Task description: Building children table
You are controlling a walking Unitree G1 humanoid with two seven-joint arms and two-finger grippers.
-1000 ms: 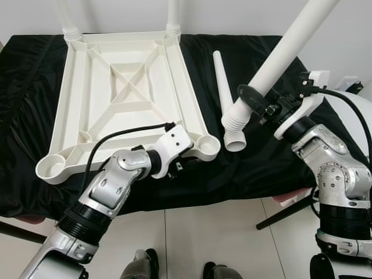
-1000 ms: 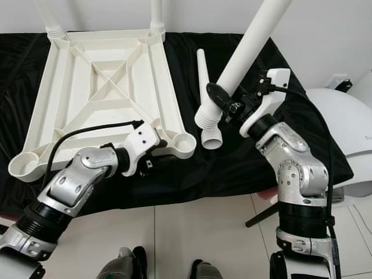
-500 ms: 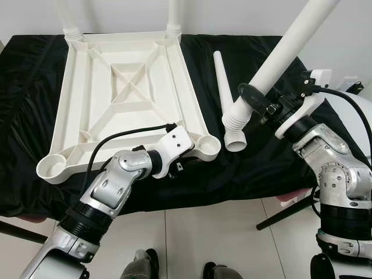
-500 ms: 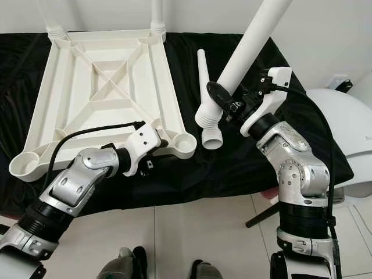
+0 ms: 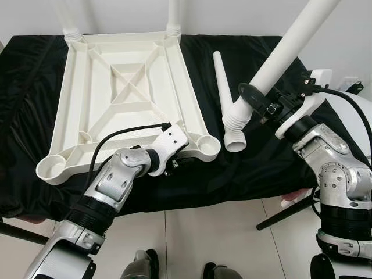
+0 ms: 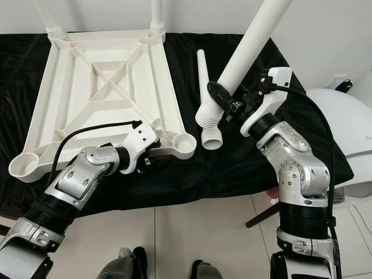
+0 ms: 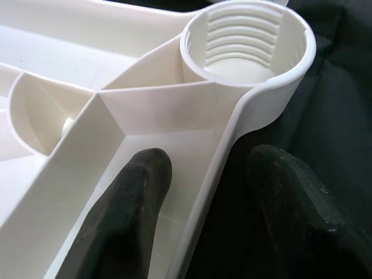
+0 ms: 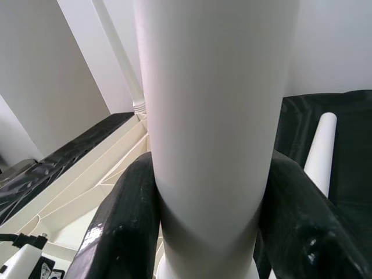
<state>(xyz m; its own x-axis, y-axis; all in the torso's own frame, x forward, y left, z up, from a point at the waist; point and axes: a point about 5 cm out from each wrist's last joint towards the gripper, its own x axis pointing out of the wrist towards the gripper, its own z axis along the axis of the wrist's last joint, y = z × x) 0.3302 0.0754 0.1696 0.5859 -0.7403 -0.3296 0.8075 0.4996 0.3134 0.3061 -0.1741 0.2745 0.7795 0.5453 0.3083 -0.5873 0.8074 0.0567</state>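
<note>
The white table top [image 5: 125,87] lies upside down on a black cloth. Two legs [image 5: 173,17] stand screwed into its far corners. My left gripper [image 7: 212,174] is open at the near rim, one finger [image 7: 131,192] inside the frame and the other outside on the cloth, close to the empty near-right socket [image 7: 247,35]. My right gripper [image 5: 256,103] is shut on a third white leg [image 5: 285,52], held tilted. Its threaded end [image 5: 235,131] hangs just right of that socket [image 5: 208,145]. A fourth leg [image 5: 221,75] lies loose on the cloth.
The near-left socket [image 5: 51,167] is also empty. The black cloth [image 5: 29,75] covers the work surface, whose front edge runs just below my left wrist. White tiled floor [image 5: 203,238] lies in front. A white rounded object [image 6: 343,128] stands at the far right.
My left gripper has slid slightly left along the near rim. The right gripper and its leg have barely moved.
</note>
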